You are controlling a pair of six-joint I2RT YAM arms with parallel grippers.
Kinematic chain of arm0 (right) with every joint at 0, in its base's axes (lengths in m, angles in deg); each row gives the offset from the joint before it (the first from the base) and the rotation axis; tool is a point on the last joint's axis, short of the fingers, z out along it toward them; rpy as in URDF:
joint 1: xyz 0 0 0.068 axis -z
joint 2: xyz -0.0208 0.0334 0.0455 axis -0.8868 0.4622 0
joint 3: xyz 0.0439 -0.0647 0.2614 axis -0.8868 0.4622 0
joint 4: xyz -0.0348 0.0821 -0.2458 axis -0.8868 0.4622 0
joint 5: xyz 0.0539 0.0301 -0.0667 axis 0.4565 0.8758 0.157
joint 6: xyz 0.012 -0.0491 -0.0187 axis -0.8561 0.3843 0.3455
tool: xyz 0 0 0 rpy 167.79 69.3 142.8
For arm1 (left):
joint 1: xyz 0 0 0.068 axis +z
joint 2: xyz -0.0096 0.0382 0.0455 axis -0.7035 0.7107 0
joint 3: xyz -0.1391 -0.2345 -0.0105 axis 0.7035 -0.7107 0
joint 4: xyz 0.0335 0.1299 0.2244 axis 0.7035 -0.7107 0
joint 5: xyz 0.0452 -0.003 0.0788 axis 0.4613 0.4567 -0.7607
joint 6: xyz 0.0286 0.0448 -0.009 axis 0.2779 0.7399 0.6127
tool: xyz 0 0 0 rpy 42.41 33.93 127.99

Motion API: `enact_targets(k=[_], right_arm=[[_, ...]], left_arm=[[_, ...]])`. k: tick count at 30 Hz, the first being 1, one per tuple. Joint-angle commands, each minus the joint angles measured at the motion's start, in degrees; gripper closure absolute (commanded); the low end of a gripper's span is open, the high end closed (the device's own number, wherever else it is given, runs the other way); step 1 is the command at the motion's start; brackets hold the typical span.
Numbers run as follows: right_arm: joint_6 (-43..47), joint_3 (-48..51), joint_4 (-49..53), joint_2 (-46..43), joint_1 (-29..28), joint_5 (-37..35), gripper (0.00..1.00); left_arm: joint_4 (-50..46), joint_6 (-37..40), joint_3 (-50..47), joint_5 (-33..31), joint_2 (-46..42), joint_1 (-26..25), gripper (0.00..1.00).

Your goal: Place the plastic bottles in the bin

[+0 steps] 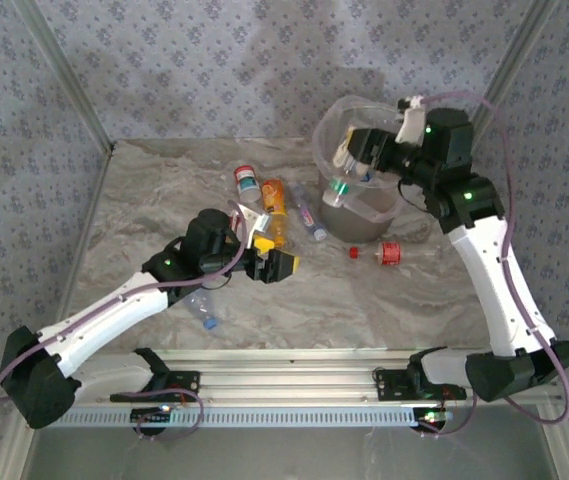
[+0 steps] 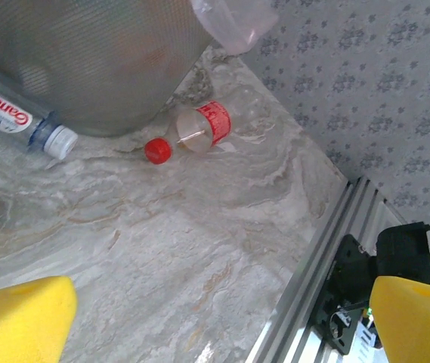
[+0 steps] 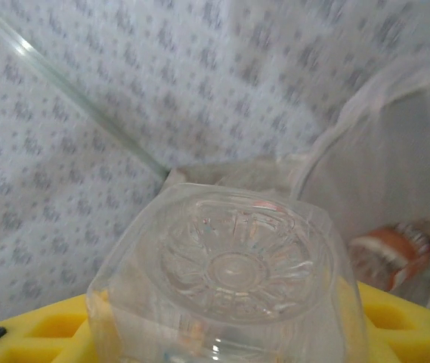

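Nearest the arm bases, a blue-capped bottle (image 1: 202, 310) lies on the worktop (image 1: 414, 300) beside the left forearm. A sweep of that arm could roll it towards the near edge.

The left claw (image 1: 275, 252) stands wide and holds nothing, just beside the orange-labelled bottle (image 1: 275, 200). If it comes down off-centre, a pad could nudge this round bottle away instead of straddling it.

Further right, the red-capped bottle (image 1: 382, 251) lies on its side close to the bin (image 1: 364, 225). A claw reaching for it there has little room and could shove the bin.

Farthest, the right claw (image 1: 349, 160) grips a clear bottle (image 3: 230, 276) near its base, over the bin's mouth towards the left rim. I judge this the main risk. Let go so close to the rim, the bottle could strike the folded liner (image 3: 396, 113) and tumble outside. The loose liner could also snag on the claw as it lifts away.
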Motion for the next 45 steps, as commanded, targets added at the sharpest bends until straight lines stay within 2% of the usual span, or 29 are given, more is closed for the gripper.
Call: enact_targets(k=[1,7,12,19,25,31,35,38,41,45], right_arm=[[4.49,-6.91,3.64,3.64,1.78,-7.11,0.46],[9.37,-13.80,8.12,10.50,3.98,-17.78,0.46],[12.20,-17.52,11.53,17.01,5.32,-21.76,0.47],[12.86,-19.10,15.60,24.16,6.51,-17.84,0.46],[14.34,-16.31,16.62,26.12,6.70,-13.95,0.45],[19.09,-12.68,15.91,25.82,5.08,-14.67,0.44],[24.00,-11.75,17.12,25.76,2.50,-20.11,0.43],[26.55,-11.50,18.35,25.61,1.03,-22.46,0.39],[27.44,-10.91,18.66,24.56,0.45,-22.70,0.28],[26.30,-9.18,17.45,21.44,0.66,-18.68,0.16]], left_arm=[[-3.19,2.01,0.25,-1.92,-1.61,-0.04,0.00],[-3.63,2.19,0.27,-1.21,-2.32,-0.09,0.00],[-3.80,2.54,0.26,-1.74,-2.94,-0.09,0.00],[-4.50,2.45,0.33,-2.15,-2.98,-0.15,0.00],[-4.57,2.63,0.53,-2.18,-2.62,-0.13,0.00],[-5.02,2.71,1.24,-1.58,-1.56,-0.42,0.00],[-5.56,2.88,1.68,-1.74,-1.24,-0.54,0.01],[-5.74,2.98,1.64,-1.82,-1.41,-0.66,0.00],[-5.73,2.98,1.67,-1.78,-1.19,-0.78,0.00],[-5.64,2.98,1.85,-1.78,-0.93,-0.91,0.00]])
